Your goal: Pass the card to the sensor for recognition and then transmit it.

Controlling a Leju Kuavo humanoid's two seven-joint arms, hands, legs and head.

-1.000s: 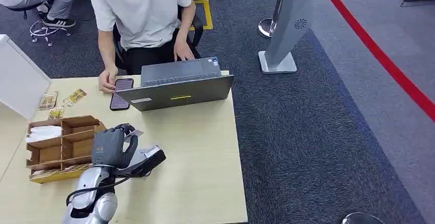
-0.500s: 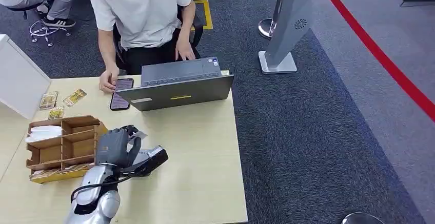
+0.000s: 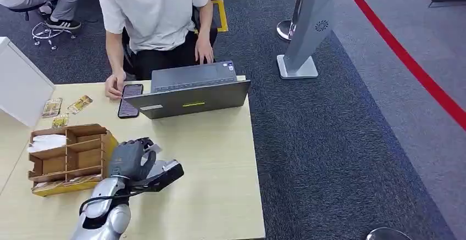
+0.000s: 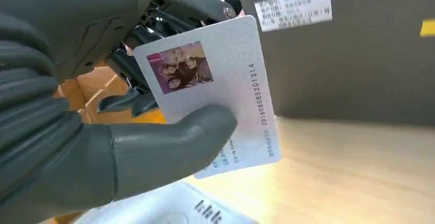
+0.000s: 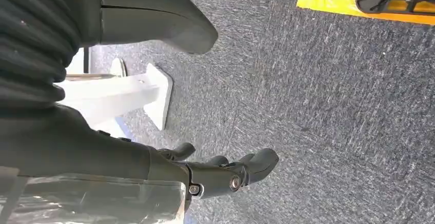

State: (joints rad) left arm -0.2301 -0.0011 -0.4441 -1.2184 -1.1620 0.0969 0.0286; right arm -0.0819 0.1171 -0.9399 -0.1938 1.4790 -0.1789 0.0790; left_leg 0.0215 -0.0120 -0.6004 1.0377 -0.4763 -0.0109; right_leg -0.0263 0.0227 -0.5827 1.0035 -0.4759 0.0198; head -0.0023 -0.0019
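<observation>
Card (image 4: 220, 96): a number is running along its edge, reading roughly 2016080852013 1 4; some digits are staying uncertain.
Card, small print: further lines are showing near the thumb of the left robot hand (image 4: 102, 147) pinching it, too small to read.
Laptop (image 4: 354, 49): a white sticker (image 4: 295, 7) with printed lines is sitting on its dark lid, blurred beyond reading.
Sensor (image 4: 174, 208): dark marks are showing on its pale top, unreadable.

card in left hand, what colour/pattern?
White card with a small colour photo and a printed number along one edge. Clearest in the left wrist view.
</observation>
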